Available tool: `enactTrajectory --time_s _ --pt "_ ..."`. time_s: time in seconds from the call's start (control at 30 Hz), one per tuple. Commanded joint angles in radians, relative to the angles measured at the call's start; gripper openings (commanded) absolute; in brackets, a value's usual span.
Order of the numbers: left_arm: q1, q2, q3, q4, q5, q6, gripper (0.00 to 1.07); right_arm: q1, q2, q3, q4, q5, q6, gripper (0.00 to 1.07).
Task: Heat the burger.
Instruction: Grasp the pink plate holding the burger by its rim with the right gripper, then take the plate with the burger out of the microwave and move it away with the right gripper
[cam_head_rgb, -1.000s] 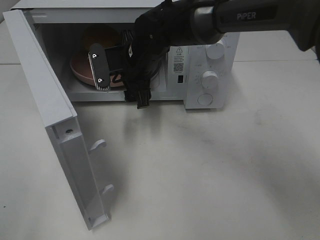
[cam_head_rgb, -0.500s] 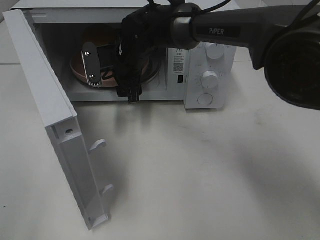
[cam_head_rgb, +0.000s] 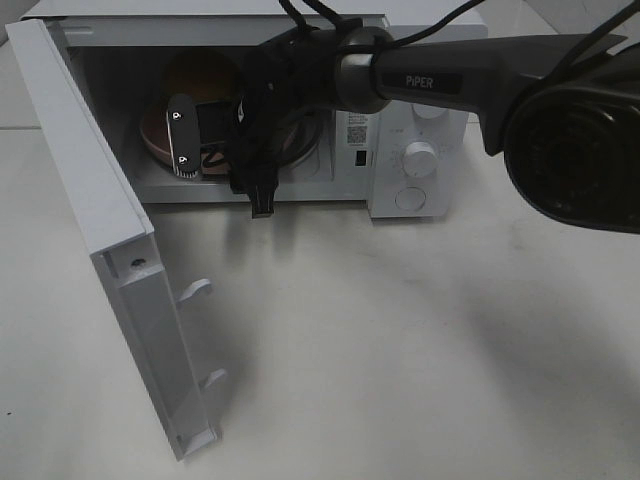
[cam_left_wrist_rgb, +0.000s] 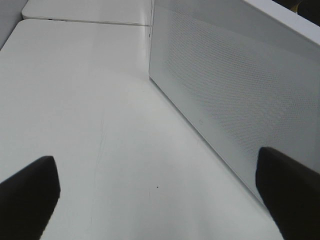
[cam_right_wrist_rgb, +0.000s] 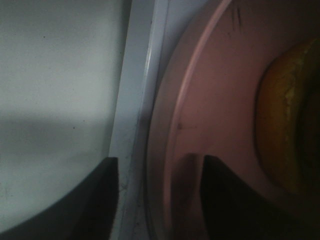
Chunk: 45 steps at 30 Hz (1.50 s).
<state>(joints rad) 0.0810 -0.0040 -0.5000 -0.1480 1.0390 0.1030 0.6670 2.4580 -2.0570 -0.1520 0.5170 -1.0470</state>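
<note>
The burger (cam_head_rgb: 200, 75) is sitting on the pink plate (cam_head_rgb: 152, 135) inside the microwave (cam_head_rgb: 420, 110), toward the back of the cavity at about 11 o'clock in the high view. You only get a slice of it there, a rounded golden-brown bun top poking up behind the arm. In the right wrist view the burger (cam_right_wrist_rgb: 282, 125) shows as a glossy yellow-brown curve, a bit blurry, so no layers to make out. The plate (cam_right_wrist_rgb: 210, 100) looks smooth and matte with a raised rim, round, and it sits just inside the cavity's front lip.

The right gripper (cam_right_wrist_rgb: 159, 200) is straddling the plate's rim: one dark finger is outside the edge, over the white sill, the other is over the plate's inner face. The jaws stand apart, with the rim in the gap, and I can't tell if either pad is actually touching it yet.

The microwave is a white boxy thing, round knobs (cam_head_rgb: 420, 158) at 3 o'clock of the cavity, door (cam_head_rgb: 120, 270) swung wide open toward 7 o'clock. It all sits on a plain off-white table (cam_head_rgb: 420, 340).

The left gripper (cam_left_wrist_rgb: 160, 192) is spread wide, holding nothing, hanging over bare table next to a white, finely perforated panel (cam_left_wrist_rgb: 235, 100).
</note>
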Motion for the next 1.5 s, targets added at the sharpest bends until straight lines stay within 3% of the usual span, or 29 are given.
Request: enactTrajectory --time_s 0.03,0.07,0.1,0.13,0.17,0.77,0.97,1.07,1.5 --pt "0.001 -0.021 0.004 -0.01 -0.001 -0.004 1.0 -0.002 -0.002 -0.012 0.008 0.01 0.007 0.33" --pt "0.001 -0.021 0.004 -0.01 -0.001 -0.004 1.0 -0.002 -0.002 -0.012 0.008 0.011 0.007 0.24" --pt "0.001 -0.021 0.004 -0.01 -0.001 -0.004 1.0 -0.002 -0.002 -0.012 0.012 0.011 0.007 0.08" --pt "0.001 -0.021 0.004 -0.01 -0.001 -0.004 1.0 -0.002 -0.002 -0.012 0.012 0.011 0.007 0.08" --pt "0.001 -0.021 0.004 -0.01 -0.001 -0.004 1.0 -0.002 -0.002 -0.012 0.026 0.011 0.008 0.0" --pt "0.001 -0.021 0.004 -0.01 -0.001 -0.004 1.0 0.0 -0.02 0.011 0.03 0.057 -0.049 0.0" --pt "0.001 -0.021 0.004 -0.01 -0.001 -0.004 1.0 0.0 -0.113 0.148 0.024 0.017 -0.18 0.0" --pt "0.001 -0.021 0.004 -0.01 -0.001 -0.004 1.0 0.0 -0.127 0.169 0.024 0.003 -0.188 0.0" --pt "0.001 -0.021 0.004 -0.01 -0.001 -0.004 1.0 0.0 -0.306 0.474 0.023 -0.249 -0.29 0.0"
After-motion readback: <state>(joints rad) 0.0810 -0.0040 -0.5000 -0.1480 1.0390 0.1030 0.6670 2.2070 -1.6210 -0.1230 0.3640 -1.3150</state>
